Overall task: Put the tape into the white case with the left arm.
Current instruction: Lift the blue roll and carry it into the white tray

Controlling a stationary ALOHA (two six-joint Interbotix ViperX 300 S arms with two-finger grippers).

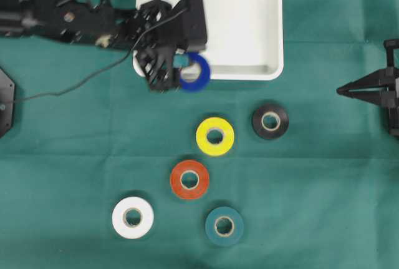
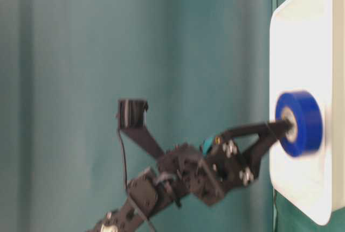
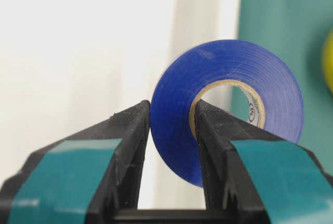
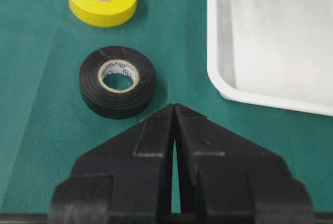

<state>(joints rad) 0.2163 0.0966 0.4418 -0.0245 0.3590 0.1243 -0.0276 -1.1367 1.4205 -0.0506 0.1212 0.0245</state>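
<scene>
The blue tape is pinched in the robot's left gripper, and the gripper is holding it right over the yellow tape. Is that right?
Not quite. The blue tape is pinched in the left gripper, one finger through its hole, but it is over the near edge of the white case, not over the yellow tape, which lies on the cloth. The overhead view shows this.
</scene>
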